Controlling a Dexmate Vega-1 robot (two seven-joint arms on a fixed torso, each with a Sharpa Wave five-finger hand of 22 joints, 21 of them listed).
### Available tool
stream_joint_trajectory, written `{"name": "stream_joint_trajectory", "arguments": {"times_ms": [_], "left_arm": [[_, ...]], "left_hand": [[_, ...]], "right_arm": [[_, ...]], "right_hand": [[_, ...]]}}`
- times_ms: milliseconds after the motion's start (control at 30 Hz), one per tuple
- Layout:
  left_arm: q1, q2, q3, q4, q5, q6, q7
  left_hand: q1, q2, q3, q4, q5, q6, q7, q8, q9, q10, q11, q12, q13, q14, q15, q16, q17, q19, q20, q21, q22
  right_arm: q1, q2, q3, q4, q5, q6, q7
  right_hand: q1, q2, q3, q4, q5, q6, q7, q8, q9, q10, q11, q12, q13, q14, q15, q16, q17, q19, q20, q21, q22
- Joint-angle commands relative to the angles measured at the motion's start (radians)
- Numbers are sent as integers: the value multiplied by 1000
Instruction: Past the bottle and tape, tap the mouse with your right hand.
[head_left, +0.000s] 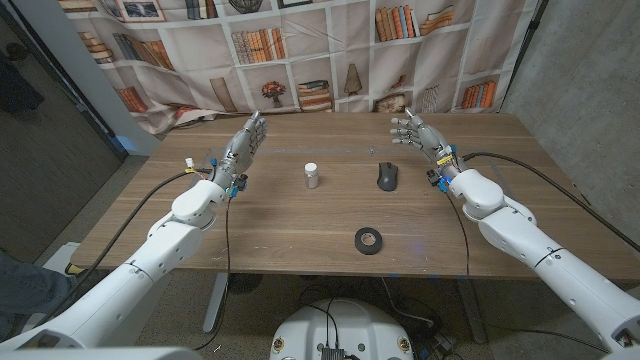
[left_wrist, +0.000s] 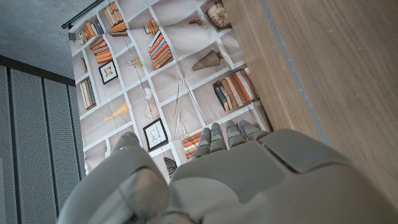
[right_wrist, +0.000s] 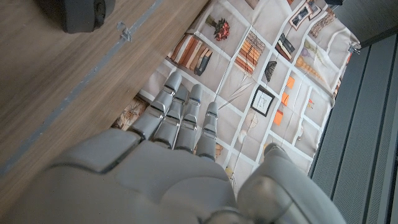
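Head view: mouse (head_left: 387, 176), dark and domed, lying on the bench (head_left: 300, 225) right of centre, just inboard of the right robot hand (head_left: 418, 134). Likely light, rigid, smooth-shelled, apt to skid if struck sideways; needs no grasp, just a gentle downward tap on the crown of the shell. Right robot hand raised, released, fingers apart, holding nothing, a little beyond and to the side of the mouse. Small white bottle (head_left: 311, 176) upright to the mouse's left, well apart; black tape (head_left: 368, 240) flat nearer the front edge. Left robot hand (head_left: 243, 143) likewise released and empty, raised just left of centre.
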Motion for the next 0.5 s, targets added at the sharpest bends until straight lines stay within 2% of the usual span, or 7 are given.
{"name": "stream_joint_trajectory", "arguments": {"times_ms": [33,500], "left_arm": [[3,2,-2,-13,5,11,12],[-27,-11,9,16,5,13,-2]], "left_hand": [[-2,6,-7,0,-1,3,-2,1,5,7,-2,6,4,5,0,1,5,-4,-6,2,5],[-2,6,-9,0,-1,3,-5,-1,5,7,-2,5,3,3,1,0,5,-5,-5,2,5]], "right_arm": [[25,40,13,92,139,65,73],[41,29,4,98,144,41,59]], "right_hand": [[-2,-2,0,-2,4,-4,1,-5,1,1,5,-2,1,2,-1,-5,0,0,-7,-6,-4],[0,2,1,-6,6,-6,5,-2,0,5,5,-5,1,12,1,-10,-1,3,-3,-14,-22]]}}
